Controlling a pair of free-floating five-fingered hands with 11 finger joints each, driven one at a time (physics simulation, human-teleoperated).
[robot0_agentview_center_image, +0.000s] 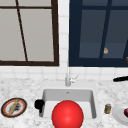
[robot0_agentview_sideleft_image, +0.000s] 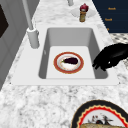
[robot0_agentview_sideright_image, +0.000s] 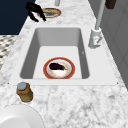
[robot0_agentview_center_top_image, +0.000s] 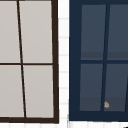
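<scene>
— Sink (robot0_agentview_sideleft_image: 70, 37) sunk in the marble desk (robot0_agentview_sideleft_image: 37, 100); flat on the basin floor, a red-rimmed plate (robot0_agentview_sideleft_image: 55, 62) bearing a dark eggplant (robot0_agentview_sideleft_image: 70, 60).

— Probably stiff, glazed, slick and breakable. Best pinched at the rim and kept level; smooth eggplant liable to roll.

— Left hand (robot0_agentview_sideleft_image: 110, 58) over the basin's front-left corner, fingers drooping loosely, holding nothing, apart from the plate. Right hand (robot0_agentview_center_image: 121, 79) far right above the desk; open or closed, cannot tell.

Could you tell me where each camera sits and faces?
Front view: faces sink and windows; left hand at its left rim, right hand far right.
Left side view: along the sink from its left; left hand at front rim.
Right side view: from its right; left hand far off.
Upper view: faces the windows.
Both side views share the plate.
</scene>
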